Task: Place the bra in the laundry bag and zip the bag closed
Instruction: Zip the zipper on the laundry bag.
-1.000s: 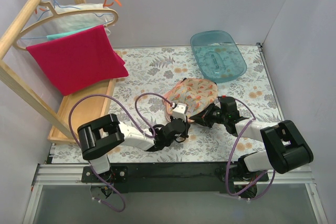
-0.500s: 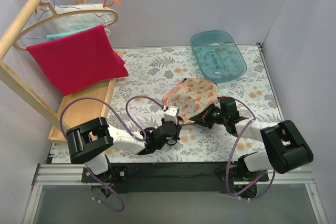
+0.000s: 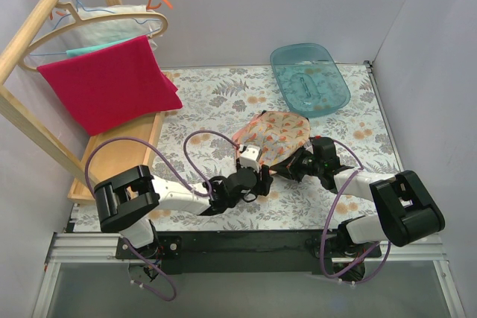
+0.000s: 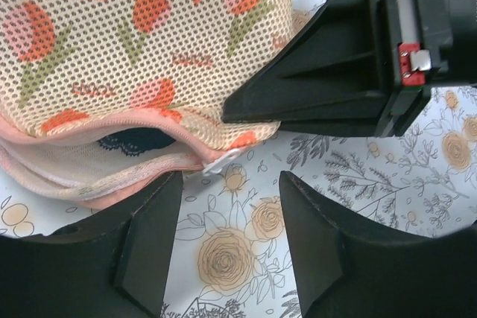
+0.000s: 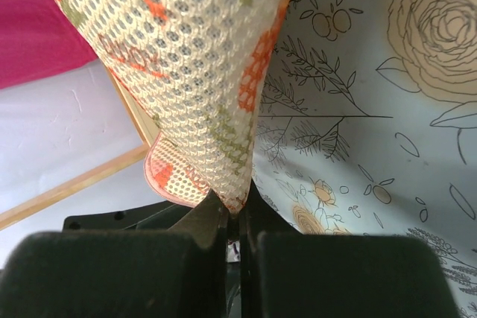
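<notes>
The laundry bag (image 3: 274,132), peach mesh with orange flowers, lies mid-table. In the left wrist view the laundry bag (image 4: 127,42) has its pink zipper edge gaping, and the dark bra (image 4: 136,140) shows inside the gap. A small white zip pull (image 4: 222,163) sits at the bag's corner. My left gripper (image 4: 229,193) (image 3: 264,174) is open just below that corner, with only tablecloth between its fingers. My right gripper (image 5: 240,212) (image 3: 282,167) is shut on the bag's near edge (image 5: 223,161), lifting it slightly.
A translucent teal tub (image 3: 309,78) stands at the back right. A red towel (image 3: 108,83) hangs on a wooden rack (image 3: 112,156) along the left side. The two wrists are close together at the bag's near corner.
My left gripper has gone from shut to open and shifted slightly at the bag's corner. The right gripper keeps its hold and place.
</notes>
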Controlling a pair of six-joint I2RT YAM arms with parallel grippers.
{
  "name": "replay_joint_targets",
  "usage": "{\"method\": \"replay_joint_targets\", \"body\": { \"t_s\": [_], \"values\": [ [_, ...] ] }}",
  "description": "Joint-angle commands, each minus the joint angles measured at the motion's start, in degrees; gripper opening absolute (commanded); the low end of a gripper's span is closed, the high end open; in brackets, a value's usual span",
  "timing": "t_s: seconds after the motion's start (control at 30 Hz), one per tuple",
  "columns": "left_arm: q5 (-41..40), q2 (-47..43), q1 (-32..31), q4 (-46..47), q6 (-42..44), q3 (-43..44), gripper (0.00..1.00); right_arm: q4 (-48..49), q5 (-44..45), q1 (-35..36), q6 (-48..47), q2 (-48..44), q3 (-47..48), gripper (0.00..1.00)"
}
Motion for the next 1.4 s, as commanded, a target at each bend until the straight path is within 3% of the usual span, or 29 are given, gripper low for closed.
{"method": "replay_joint_targets", "body": {
  "t_s": [0.0, 0.13, 0.17, 0.3, 0.43, 0.53, 0.57, 0.93, 1.0, 1.07, 1.17, 1.37],
  "values": [
    [-2.2, -2.4, 0.3, -2.6, 0.9, 3.6, 0.54, 0.0, -0.3, 0.3, -0.9, 0.0, 1.5, 0.01],
    [-3.1, -1.2, 0.3, -2.4, 0.9, 4.1, 0.5, 0.0, -0.4, 0.4, -1.0, 0.1, 1.7, 0.01],
    [-3.1, -0.9, 0.3, -2.2, 1.0, 4.4, 0.42, 0.0, -0.5, 0.4, -1.0, 0.1, 1.7, 0.01],
    [-3.1, 1.6, 0.3, -2.6, 1.9, 6.3, 0.24, 0.1, -0.4, 0.4, -1.1, 0.0, 1.5, 0.01],
    [-3.3, 3.0, 0.3, -1.4, 2.8, 7.3, 0.21, 0.1, -0.5, 0.4, -1.2, -0.2, 1.5, 0.01],
    [-3.3, 3.5, 0.3, -1.8, 3.7, 8.5, 0.02, 0.0, -0.5, 0.4, -1.2, -0.3, 1.4, 0.01],
    [-3.1, 3.6, 0.3, -1.8, 3.9, 8.3, 0.0, 0.0, -0.5, 0.4, -1.2, -0.3, 1.3, 0.01],
    [-3.2, -2.3, 0.3, -2.2, 3.5, 5.0, 0.0, 0.1, -0.4, 0.4, -1.3, 0.1, 1.6, 0.01],
    [-2.2, -2.5, 0.3, -2.3, 3.7, 5.1, 0.17, 0.1, -0.5, 0.4, -1.2, 0.3, 1.7, 0.01],
    [-1.4, -2.2, 0.3, -2.2, 4.0, 5.8, 0.26, 0.1, -0.5, 0.4, -1.3, 0.3, 1.7, 0.01],
    [-0.6, -1.3, 0.3, -2.1, 4.1, 6.6, 0.32, 0.1, -0.5, 0.4, -1.2, 0.4, 1.7, 0.01],
    [1.1, 0.9, 0.3, -2.4, 4.1, 7.5, 0.31, 0.0, -0.5, 0.4, -1.3, 0.3, 1.6, 0.01]
  ]
}}
